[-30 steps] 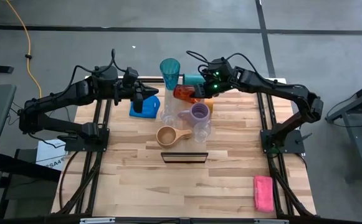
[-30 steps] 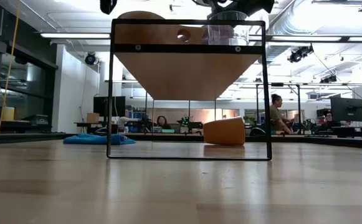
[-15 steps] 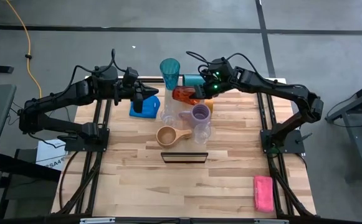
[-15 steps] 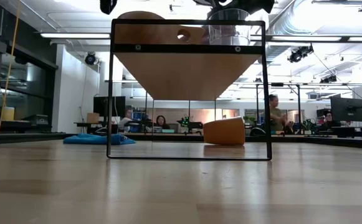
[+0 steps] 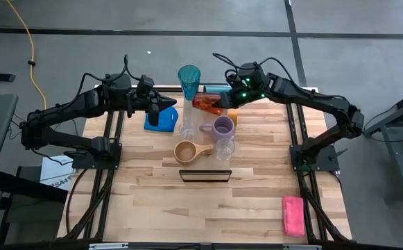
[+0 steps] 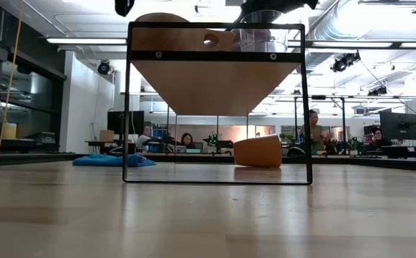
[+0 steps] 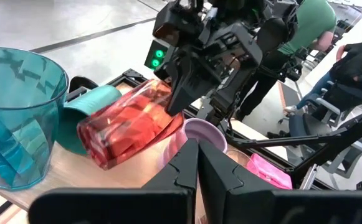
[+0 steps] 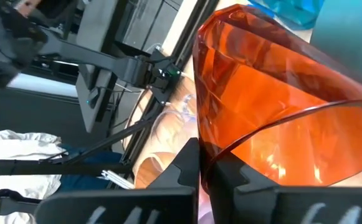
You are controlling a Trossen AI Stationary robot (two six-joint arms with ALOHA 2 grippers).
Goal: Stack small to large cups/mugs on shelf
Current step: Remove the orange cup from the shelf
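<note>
My right gripper (image 5: 220,104) is shut on the red cup (image 5: 204,104) over the far end of the shelf (image 6: 215,79). Around it are the teal tumbler (image 5: 189,80), the turquoise cup (image 5: 215,88) on its side, the lavender mug (image 5: 222,126), the tan mug (image 5: 186,151) and two clear glasses (image 5: 186,126) (image 5: 224,146). The orange cup (image 6: 258,151) lies on its side on the tabletop. My left gripper (image 5: 165,111) is shut and empty above the blue cloth (image 5: 152,121). My right gripper holds the red cup by its wall at the open rim (image 7: 171,118), and that rim runs down between the fingers in the right wrist view (image 8: 230,146). The fingers come from above, slanting from the table's right. The cup is tipped on its side, base toward the left arm, and appears lifted.
A pink sponge (image 5: 293,215) lies at the near right corner. The shelf's black frame (image 5: 204,175) stands mid-table, near end toward the front edge. People sit in the room beyond the table. The near half of the tabletop holds only the sponge.
My right gripper's wrist has drawn a little toward the table's far right and tipped. The red cup has turned further onto its side, base swinging toward the left arm. The left arm has kept still.
</note>
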